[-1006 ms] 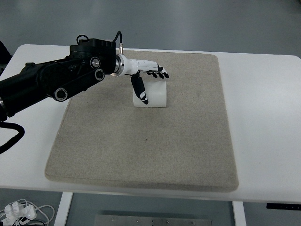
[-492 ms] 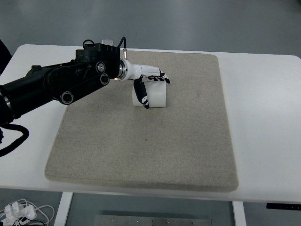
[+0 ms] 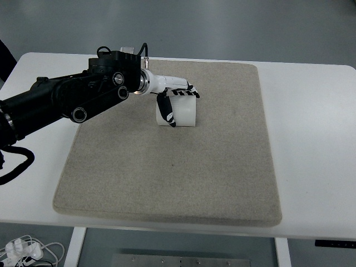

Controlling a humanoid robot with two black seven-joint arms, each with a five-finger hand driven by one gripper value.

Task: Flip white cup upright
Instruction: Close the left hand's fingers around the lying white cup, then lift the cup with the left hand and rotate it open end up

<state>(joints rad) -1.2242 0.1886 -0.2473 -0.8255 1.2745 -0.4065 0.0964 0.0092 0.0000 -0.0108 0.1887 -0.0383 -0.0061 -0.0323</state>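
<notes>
White cup (image 3: 181, 113) lies on its side at the far-middle part of the mat (image 3: 178, 172), its long axis seemingly left-right, and I see my left hand (image 3: 173, 99) gripping it from above.

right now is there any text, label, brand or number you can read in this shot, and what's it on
None can be read.
white cup: plain, no print showing.
left hand and its black arm: black-and-white markings on the fingers, no letters legible.
beige mat and white table: no writing or signs.
</notes>
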